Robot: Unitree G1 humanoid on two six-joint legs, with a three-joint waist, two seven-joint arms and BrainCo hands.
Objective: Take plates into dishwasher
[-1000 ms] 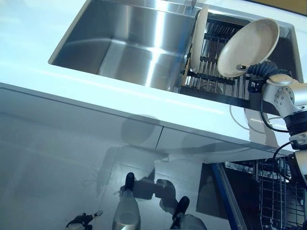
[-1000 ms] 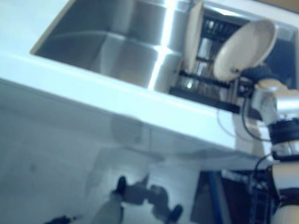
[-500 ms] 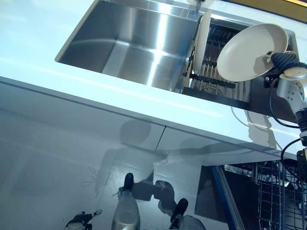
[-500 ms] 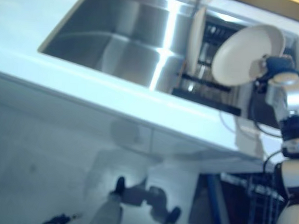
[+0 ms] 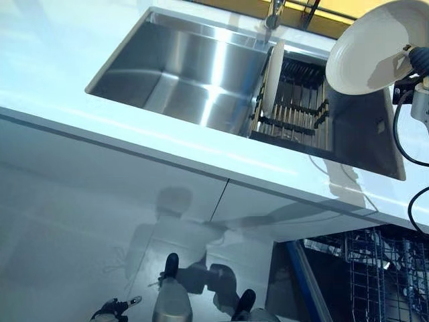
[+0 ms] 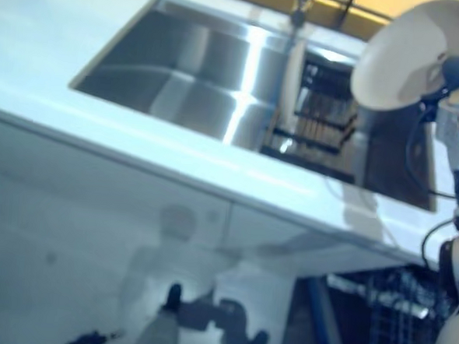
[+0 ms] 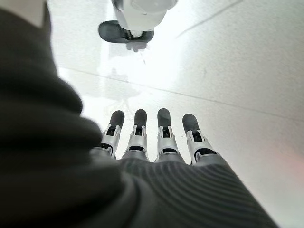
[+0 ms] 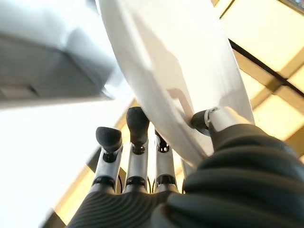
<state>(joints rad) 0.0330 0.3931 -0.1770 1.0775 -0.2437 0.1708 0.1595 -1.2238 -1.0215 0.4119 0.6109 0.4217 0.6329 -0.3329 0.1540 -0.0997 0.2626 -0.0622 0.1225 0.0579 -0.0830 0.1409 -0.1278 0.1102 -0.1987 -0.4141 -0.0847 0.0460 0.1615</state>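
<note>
Lifted higher since 1 s ago: round white plate (image 5: 372, 50) was down by the dark wire dish rack (image 5: 295, 104) in the stainless steel sink (image 5: 194, 77); now it is up and clear of the rack, above the sink's right end, near the chrome tap (image 5: 273, 13). Camera also shifted, so the whole scene sits differently.

Right hand (image 8: 142, 156) grips the plate by its rim: thumb pressed on one face, fingers (image 8: 137, 128) behind the other face, per right wrist view. Plate is held on edge and tilted, concave face turned toward the robot & down-left to the sink; its widest line runs from lower left up to upper right in the eye views. Held rim is the right-hand edge; the free edge points back to the rack.

2nd white plate (image 5: 271, 80) stands upright on its edge at the rack's left end, thin profile to the camera, between the sink's open basin and the rack's tines.

White countertop (image 5: 100, 127) surrounds the sink. Below and right of the sink, the open dishwasher's wire basket (image 5: 375, 268) shows, well apart from the held plate.

Left hand (image 7: 156, 142) hangs low over the pale floor (image 7: 247, 71), fingers straight, holding nothing, well away from the sink.
</note>
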